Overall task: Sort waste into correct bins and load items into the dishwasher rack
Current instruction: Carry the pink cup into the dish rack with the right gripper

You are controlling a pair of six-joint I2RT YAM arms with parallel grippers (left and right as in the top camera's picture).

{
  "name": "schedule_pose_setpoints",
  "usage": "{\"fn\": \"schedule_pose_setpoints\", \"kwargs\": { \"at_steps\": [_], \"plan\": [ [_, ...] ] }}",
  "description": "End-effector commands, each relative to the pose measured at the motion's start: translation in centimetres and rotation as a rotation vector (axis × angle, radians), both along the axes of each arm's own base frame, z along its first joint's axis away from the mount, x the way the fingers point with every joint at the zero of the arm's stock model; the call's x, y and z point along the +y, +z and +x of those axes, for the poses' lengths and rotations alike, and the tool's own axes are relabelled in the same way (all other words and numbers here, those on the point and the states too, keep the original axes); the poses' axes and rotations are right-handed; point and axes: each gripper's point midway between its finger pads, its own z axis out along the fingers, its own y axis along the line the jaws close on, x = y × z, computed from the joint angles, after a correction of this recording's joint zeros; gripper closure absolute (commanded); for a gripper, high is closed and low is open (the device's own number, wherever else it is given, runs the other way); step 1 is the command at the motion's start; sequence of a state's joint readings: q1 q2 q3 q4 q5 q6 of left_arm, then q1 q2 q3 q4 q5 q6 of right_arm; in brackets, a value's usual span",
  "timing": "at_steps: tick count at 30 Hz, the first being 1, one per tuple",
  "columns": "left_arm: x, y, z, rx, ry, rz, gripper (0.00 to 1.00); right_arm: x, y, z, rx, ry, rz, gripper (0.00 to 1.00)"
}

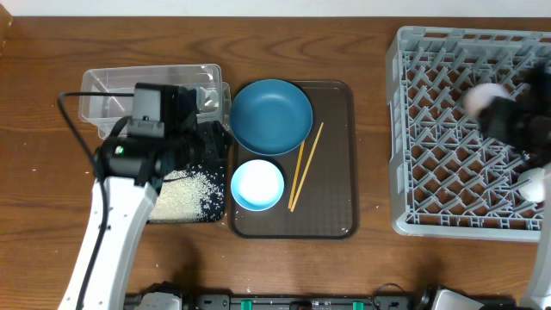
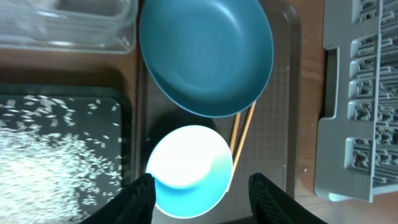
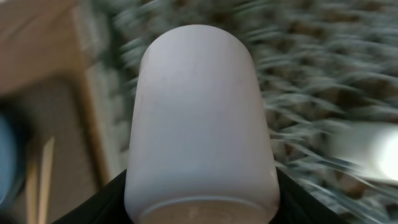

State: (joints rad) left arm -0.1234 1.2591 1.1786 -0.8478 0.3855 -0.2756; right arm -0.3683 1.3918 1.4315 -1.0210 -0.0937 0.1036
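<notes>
Filling the right end of the counter, the one grey dishwasher rack runs past the picture's right edge. The right arm hangs over the rack's far right part, blurred from overhead. Its end effector is clamped on the one pink cup, with a dark finger on each side near the rim. The cup is over the pegs; whether it touches them cannot be told. A pale rounded object, too blurred to name, lies in the rack by its right side.

The left arm reaches from the near left edge up across the counter, its wrist above the black tray. Its end effector has its fingers apart with nothing between them, poised above and to the left of the light-blue bowl.

One dark brown tray sits mid-counter, its right quarter bare, with open wood between it and the rack. One clear tub stands at the far left, just beside the black tray, whose right edge runs just beside the brown tray.

On the brown tray, one deep-blue dish fills the far left corner, and the bowl sits just nearer. Two chopsticks lie side by side, slanted, right of both. Their far ends are at the dish's rim.

White grains, too many to count, are scattered in the black tray.
</notes>
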Motion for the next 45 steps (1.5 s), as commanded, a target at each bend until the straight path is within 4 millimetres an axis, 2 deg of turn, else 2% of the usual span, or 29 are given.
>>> {"fn": "schedule_pose_setpoints", "kwargs": {
  "at_steps": [1,5,11,14,17,26,33,34,36,42,43,45],
  "plan": [
    [1.2,0.9,-0.1,-0.043,0.023,0.06,0.48,-5.7,1.9,-1.8,-0.033,-0.256,-0.081,0.99],
    [1.3,0.8,-0.6,-0.027,0.023,0.063,0.47,-10.7,1.5,-3.7,-0.03,-0.473,-0.106,0.99],
    [1.3,0.5,-1.0,-0.007,0.022,0.066,0.47,-14.6,-0.9,-4.4,-0.005,-0.615,-0.055,0.99],
    [1.3,0.5,-1.0,-0.005,0.022,0.066,0.48,-15.8,-2.7,-4.4,0.023,-0.666,-0.008,0.99],
    [1.3,0.5,-1.0,-0.005,0.021,0.066,0.47,-16.4,-4.0,-3.1,0.037,-0.644,0.073,0.99],
    [1.3,0.5,-1.0,-0.005,0.021,0.066,0.48,-18.9,-4.8,-1.8,0.217,-0.639,0.104,0.99],
    [1.3,0.5,-1.0,-0.005,0.022,0.066,0.48,-19.9,-9.1,-2.8,0.365,-0.669,0.114,0.97],
    [1.3,0.5,-1.0,-0.006,0.022,0.066,0.48,-20.0,-9.4,-2.9,0.373,-0.672,0.118,0.94],
    [1.3,0.5,-1.0,-0.006,0.022,0.066,0.47,-20.3,-10.1,-3.1,0.387,-0.679,0.127,0.83],
    [1.3,0.5,-1.0,-0.006,0.022,0.066,0.48,-20.2,-10.3,-1.8,0.331,-0.657,0.178,0.3],
    [1.3,0.5,-1.0,-0.006,0.022,0.066,0.48,-20.0,-10.1,-1.5,0.317,-0.649,0.193,0.24],
    [1.3,0.5,-1.0,-0.006,0.022,0.066,0.47,-19.5,-9.6,-0.8,0.285,-0.628,0.225,0.21]
  ]
}}
